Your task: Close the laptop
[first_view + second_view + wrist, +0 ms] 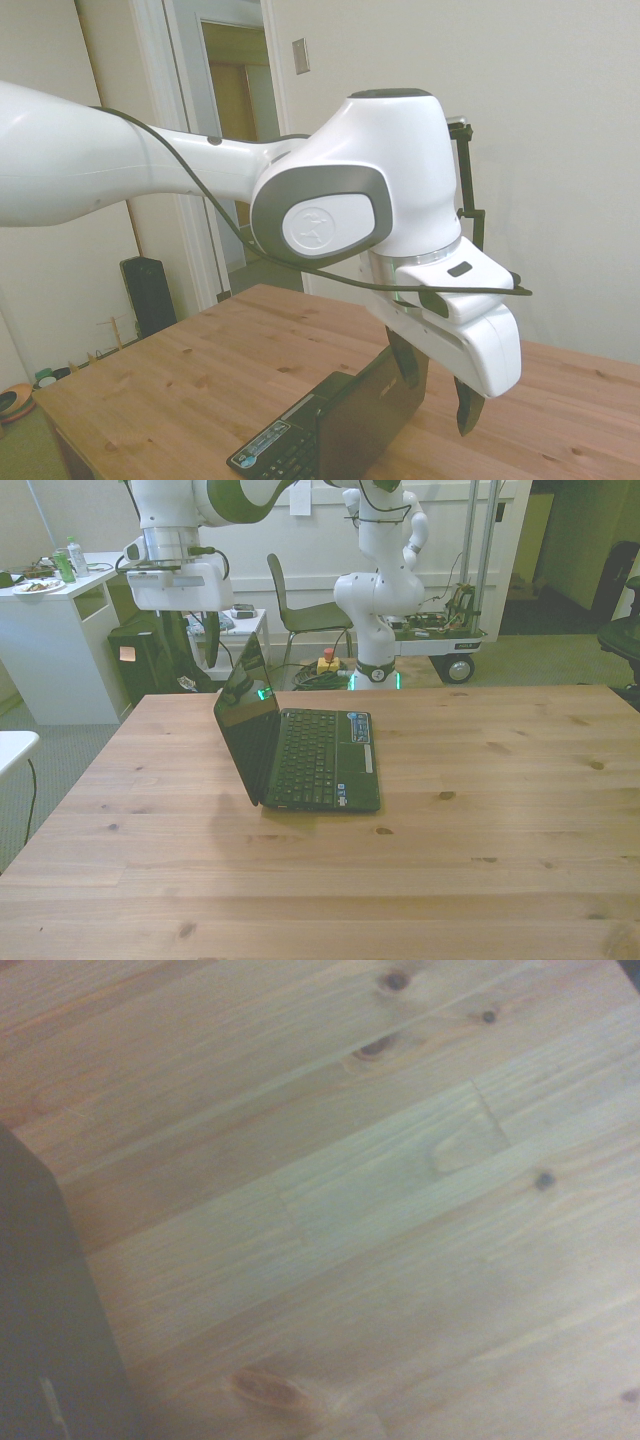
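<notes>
- The table (500, 810) under me is the largest thing here: a broad slab of pale pine planks with long straight grain and dark oval knots. My wrist view shows that grain close up (380, 1210), soft and a little blurred, with a dark matte corner of the lid at one edge.
- My arm (120, 175) is smooth glossy white plastic with rounded, bulging joints and a grey ring around a round cap; a thin black cable loops along it.
- The laptop (300, 750) sits on the table toward the front view's left, nearer the far edge than the near one. It stands open, the screen upright and glossy enough to catch reflections, the base flat on the wood. In the side view its lid (375, 410) is a flat matte black rectangle with a faint logo.
- Its keyboard (307, 755) is a dark grid of small keys, with light stickers (357, 725) on the deck beside it.
- My gripper (437, 385) hangs behind the lid, at about the height of its upper edge. The fingers (469, 410) are short, dark and tapered, set well apart with nothing between them; I cannot tell whether either one touches the lid.
</notes>
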### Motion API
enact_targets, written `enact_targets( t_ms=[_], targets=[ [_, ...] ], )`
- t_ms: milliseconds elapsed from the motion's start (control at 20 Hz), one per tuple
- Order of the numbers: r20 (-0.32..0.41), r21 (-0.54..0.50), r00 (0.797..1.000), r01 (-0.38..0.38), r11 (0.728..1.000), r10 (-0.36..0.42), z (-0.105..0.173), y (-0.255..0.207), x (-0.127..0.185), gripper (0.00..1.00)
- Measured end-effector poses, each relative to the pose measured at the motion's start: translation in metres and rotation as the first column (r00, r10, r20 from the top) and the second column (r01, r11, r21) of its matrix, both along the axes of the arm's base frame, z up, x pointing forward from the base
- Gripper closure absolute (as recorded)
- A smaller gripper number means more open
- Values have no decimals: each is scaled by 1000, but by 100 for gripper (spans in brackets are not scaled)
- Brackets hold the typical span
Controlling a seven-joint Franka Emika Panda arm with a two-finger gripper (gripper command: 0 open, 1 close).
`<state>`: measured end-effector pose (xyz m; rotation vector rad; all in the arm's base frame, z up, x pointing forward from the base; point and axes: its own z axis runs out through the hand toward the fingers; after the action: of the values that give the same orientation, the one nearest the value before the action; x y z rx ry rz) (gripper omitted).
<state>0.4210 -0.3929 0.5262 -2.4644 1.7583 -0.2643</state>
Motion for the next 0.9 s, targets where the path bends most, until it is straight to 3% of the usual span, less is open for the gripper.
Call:
enact_targets(
  t_ms=[900],
  targets=[
    [-31,23,997,-66,998,67,-26,43,34,100]
  ],
)
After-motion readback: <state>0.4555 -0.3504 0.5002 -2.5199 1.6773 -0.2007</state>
